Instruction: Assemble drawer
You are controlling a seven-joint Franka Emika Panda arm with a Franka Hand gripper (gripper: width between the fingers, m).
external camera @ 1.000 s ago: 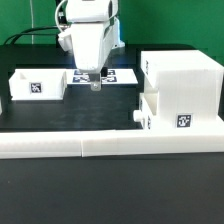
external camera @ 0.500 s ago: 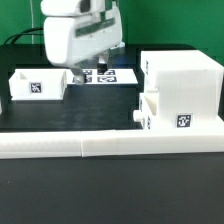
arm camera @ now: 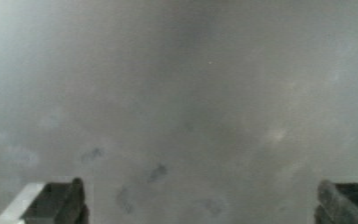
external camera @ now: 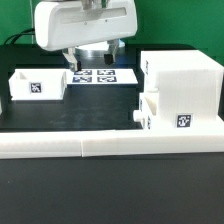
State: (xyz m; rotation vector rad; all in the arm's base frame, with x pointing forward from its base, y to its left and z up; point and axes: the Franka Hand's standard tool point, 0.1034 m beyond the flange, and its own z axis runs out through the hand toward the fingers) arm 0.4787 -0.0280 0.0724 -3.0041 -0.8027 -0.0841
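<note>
The tall white drawer casing (external camera: 185, 85) stands at the exterior view's right, with a tag on its lower front. One small white tray (external camera: 150, 110) sits against its left side, low down; how far in it goes I cannot tell. A second open-top tray (external camera: 35, 85) with a tag stands alone at the exterior view's left. My gripper (external camera: 93, 58) hangs high above the back middle of the table, away from all parts. In the wrist view the gripper (arm camera: 202, 205) shows its fingertips (arm camera: 60, 203) wide apart with nothing between them; the background is a grey blur.
The marker board (external camera: 100, 76) lies flat at the back middle, under my gripper. Long low white border bars (external camera: 100, 146) run across the middle of the table. A bare black stretch of the table (external camera: 90, 112) lies between the left tray and the casing.
My gripper has risen from just above the marker board and now fills the top of the exterior view, shifted a little to its left. The drawer parts have not moved.
</note>
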